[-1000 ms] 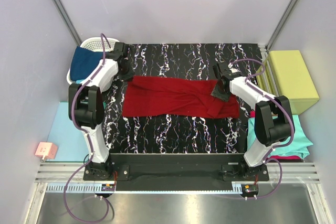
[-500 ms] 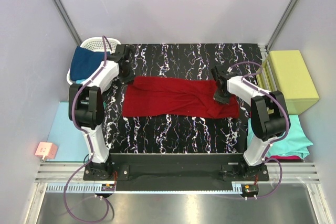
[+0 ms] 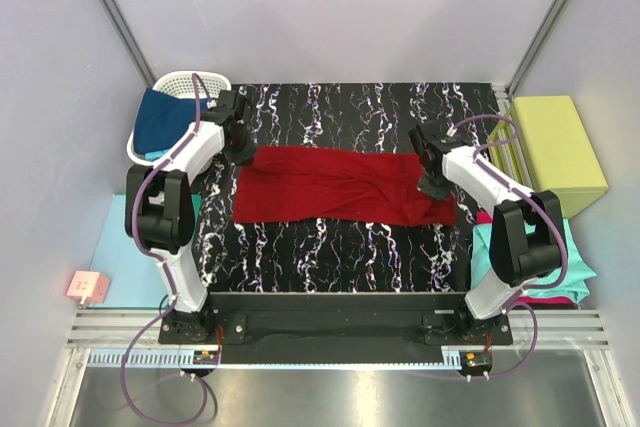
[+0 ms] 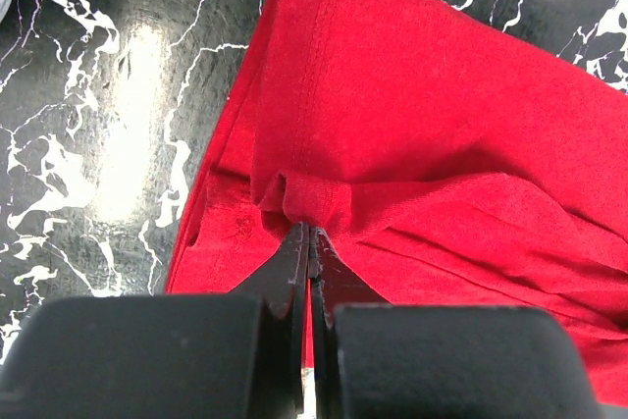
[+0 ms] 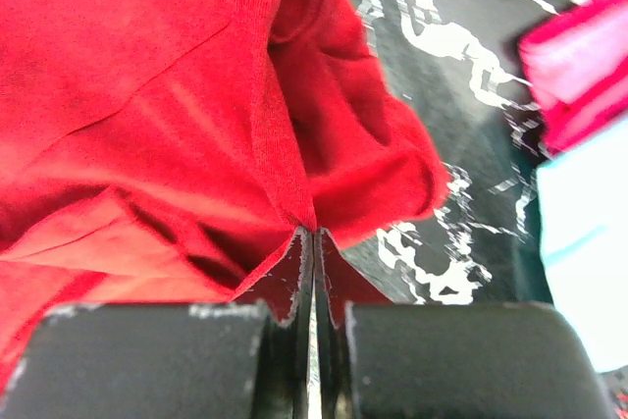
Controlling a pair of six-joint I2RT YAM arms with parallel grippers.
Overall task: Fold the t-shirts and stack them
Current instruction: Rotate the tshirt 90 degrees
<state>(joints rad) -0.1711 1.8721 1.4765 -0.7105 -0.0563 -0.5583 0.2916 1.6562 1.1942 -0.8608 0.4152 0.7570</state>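
Dark red t-shirt [image 3: 340, 185] lies in a long band across the middle of the black marbled tabletop [image 3: 350, 112]; the left hand [image 4: 307, 235] is clenched on a pinch of cloth at its left end; the right hand [image 5: 314, 235], open a second ago, has now closed on a fold at its right end. With both ends gripped, the next fold can probably begin; the navy t-shirt [image 3: 160, 119] waits in the basket [image 3: 190, 80], and the teal t-shirt [image 3: 578, 257] lies off the tabletop's right edge.

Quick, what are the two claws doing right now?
Left gripper: shut on the dark red t-shirt.
Right gripper: shut on the same t-shirt.
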